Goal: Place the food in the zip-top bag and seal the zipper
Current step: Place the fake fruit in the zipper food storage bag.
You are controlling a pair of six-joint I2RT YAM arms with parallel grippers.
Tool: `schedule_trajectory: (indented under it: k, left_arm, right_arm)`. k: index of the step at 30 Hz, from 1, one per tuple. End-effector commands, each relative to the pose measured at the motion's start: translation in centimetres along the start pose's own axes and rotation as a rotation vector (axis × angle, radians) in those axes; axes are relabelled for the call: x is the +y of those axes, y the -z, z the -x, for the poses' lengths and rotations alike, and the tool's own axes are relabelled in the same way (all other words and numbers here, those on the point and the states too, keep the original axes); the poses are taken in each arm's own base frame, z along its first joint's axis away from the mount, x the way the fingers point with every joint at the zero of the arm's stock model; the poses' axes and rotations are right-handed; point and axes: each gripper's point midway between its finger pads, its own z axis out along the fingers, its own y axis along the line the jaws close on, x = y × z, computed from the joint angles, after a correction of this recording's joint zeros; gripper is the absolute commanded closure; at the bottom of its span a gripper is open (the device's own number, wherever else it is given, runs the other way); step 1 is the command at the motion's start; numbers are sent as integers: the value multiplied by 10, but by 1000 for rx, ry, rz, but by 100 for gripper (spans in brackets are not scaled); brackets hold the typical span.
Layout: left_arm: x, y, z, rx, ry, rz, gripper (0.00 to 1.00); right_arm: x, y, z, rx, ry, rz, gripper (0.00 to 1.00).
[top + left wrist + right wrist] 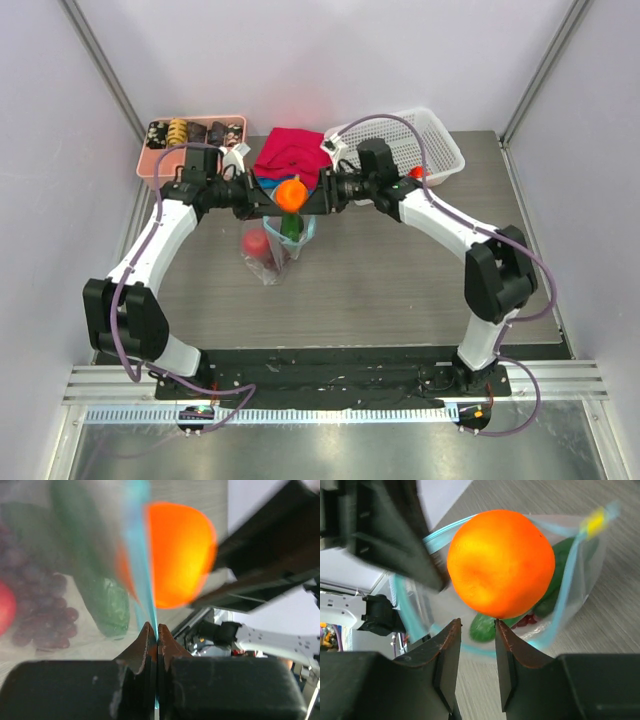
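The clear zip-top bag [270,258] stands open at the table's middle, its blue zipper [142,570] along the mouth. My left gripper [157,630] is shut on that strip at the bag's left rim [262,203]. Inside the bag I see the green cucumber [102,595], dark grapes [45,615] and the red tomato [254,241]. The orange [501,562] is at the bag's mouth [291,193], just beyond my right gripper [477,625], which is open; the orange touches one fingertip [499,626] but is not between the jaws.
A pink divided tray [160,160] with snack pieces stands at the back left. A white mesh basket [430,140] stands at the back right with a small red piece [415,172] in it. A red cloth [290,150] lies behind the bag.
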Motion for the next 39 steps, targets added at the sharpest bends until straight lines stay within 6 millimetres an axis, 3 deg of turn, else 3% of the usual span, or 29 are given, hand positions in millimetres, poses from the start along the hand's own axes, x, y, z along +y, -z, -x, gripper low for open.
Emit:
schedule_trajectory:
  k: [1, 6, 10, 15, 19, 21, 24, 27, 30, 34, 38, 39]
  left_arm:
    - [-47, 9, -2, 30, -77, -148, 99]
    - [-49, 8, -4, 44, -79, -159, 100]
    - [-56, 10, -7, 57, -108, -217, 100]
    - [-57, 13, -3, 34, -116, -256, 100]
    - [-57, 13, -2, 35, -120, -265, 100]
    - [-57, 12, -3, 41, -125, -270, 100]
    - [-56, 13, -4, 38, -140, -278, 100]
    - [-57, 13, -6, 34, -155, -291, 100]
    - [-57, 13, -7, 32, -157, -300, 100]
    - [-56, 11, -6, 32, -151, -300, 100]
    - [-56, 12, -6, 29, -156, -300, 100]
    - [-58, 13, -6, 28, -160, -304, 100]
  right_arm:
    - [-3, -22, 5, 26, -32, -16, 99]
    - [-4, -32, -2, 69, -14, -27, 99]
    - [7, -24, -13, 107, 84, -17, 98]
    - [19, -1, -21, 151, 246, 8, 82]
    - [36, 22, -14, 130, 273, 38, 60]
    - [41, 32, -11, 117, 268, 53, 58]
    - [37, 52, -3, 95, 179, 92, 47]
    - [13, 73, 11, 50, 30, 67, 34]
    - [-10, 82, 16, 2, -22, -16, 29]
    - [-28, 75, 3, -13, -139, -64, 30]
    - [-40, 67, -30, 9, -246, -49, 31]
    - [-41, 64, -30, -7, -246, -43, 31]
